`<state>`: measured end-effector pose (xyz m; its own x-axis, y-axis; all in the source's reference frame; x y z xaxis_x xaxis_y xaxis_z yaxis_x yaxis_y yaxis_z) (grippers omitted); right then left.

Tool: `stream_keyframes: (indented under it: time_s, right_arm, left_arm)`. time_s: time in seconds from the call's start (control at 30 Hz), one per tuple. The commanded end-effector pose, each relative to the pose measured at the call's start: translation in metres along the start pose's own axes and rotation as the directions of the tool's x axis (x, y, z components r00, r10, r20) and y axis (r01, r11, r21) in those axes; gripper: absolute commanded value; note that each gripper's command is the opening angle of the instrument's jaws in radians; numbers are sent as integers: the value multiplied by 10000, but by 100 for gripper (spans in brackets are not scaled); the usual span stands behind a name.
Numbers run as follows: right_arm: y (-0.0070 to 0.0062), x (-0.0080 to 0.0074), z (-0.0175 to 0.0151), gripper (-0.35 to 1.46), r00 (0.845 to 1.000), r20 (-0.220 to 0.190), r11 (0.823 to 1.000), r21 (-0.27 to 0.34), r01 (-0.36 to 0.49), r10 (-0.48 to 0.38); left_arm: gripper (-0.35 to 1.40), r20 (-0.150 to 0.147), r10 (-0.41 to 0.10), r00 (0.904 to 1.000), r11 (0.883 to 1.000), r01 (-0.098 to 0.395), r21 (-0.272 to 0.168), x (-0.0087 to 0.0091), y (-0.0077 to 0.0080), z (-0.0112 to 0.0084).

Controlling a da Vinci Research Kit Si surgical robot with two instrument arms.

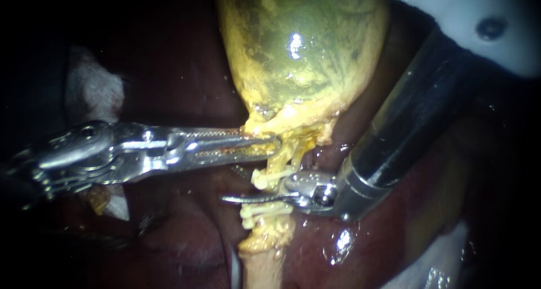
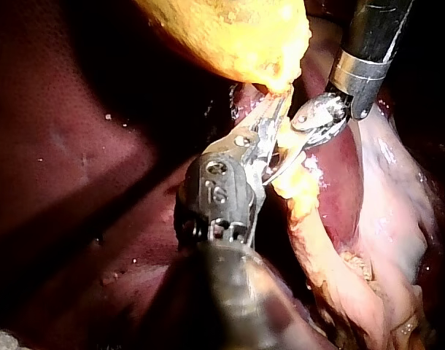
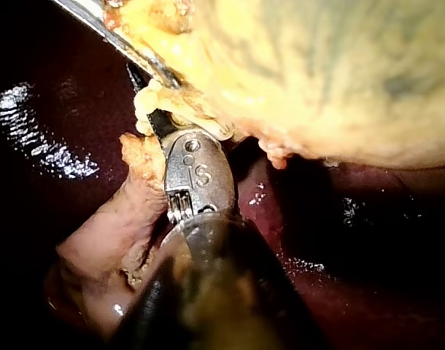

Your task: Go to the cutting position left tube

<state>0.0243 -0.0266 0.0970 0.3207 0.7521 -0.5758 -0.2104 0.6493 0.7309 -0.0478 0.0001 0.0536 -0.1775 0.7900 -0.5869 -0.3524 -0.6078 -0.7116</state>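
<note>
At centre left, my left instrument (image 1: pixel 273 145) is clamping its two long, serrated steel jaws on the yellow neck of the gallbladder (image 1: pixel 298 47). Below it, at centre, one knobbly yellow tube (image 1: pixel 269 232) is running vertically, carrying what look like three pale clips (image 1: pixel 269 177). My right instrument (image 1: pixel 228 199) is straddling it crosswise, its thin curved blades slightly parted.

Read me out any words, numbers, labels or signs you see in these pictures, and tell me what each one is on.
On the left instrument: one small stamped mark on its head, too small to quote reliably.
On the right instrument: a similar stamped mark on its head, likewise not readable.
On the gallbladder, tube and clips: no text at all.
</note>
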Motion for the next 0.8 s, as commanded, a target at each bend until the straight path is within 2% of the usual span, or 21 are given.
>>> stream_keyframes:
  time_s: [0.03,0.1,0.17,0.23,0.27,0.37,0.5,0.6,0.8]
  right_arm:
    - [0,-1,1,109,10000,7,10000,-14,3,-3]
    - [-1,-1,2,96,10000,9,10000,-11,66,-66]
    - [-3,-2,1,66,10000,12,10000,0,10,-10]
    - [-4,-3,0,-15,9999,17,9999,13,-103,103]
    - [-5,-3,0,-35,9998,20,9998,19,-219,219]
    - [-6,-3,0,-35,9983,31,9983,44,-576,576]
    - [0,-1,0,-35,9982,79,9981,167,-589,587]
    - [6,-2,-3,-35,9977,258,9957,673,-636,620]
    - [11,-4,-10,-35,9979,311,9950,802,-594,570]
  left_arm:
    - [-35,2,-1,10000,10000,1,10,0,0,0]
    - [-35,1,-1,10000,10000,1,11,0,0,0]
    - [-35,1,-1,10000,10000,1,11,0,0,0]
    - [-35,1,-1,10000,10000,1,11,0,0,0]
    - [-35,1,-1,10000,10000,1,11,0,0,0]
    - [-35,1,-1,10000,10000,1,11,0,0,0]
    - [-35,1,-1,10000,10000,1,11,0,0,0]
    - [-35,2,-1,10000,10000,1,10,0,0,0]
    - [-35,2,-1,10000,10000,1,9,0,0,0]
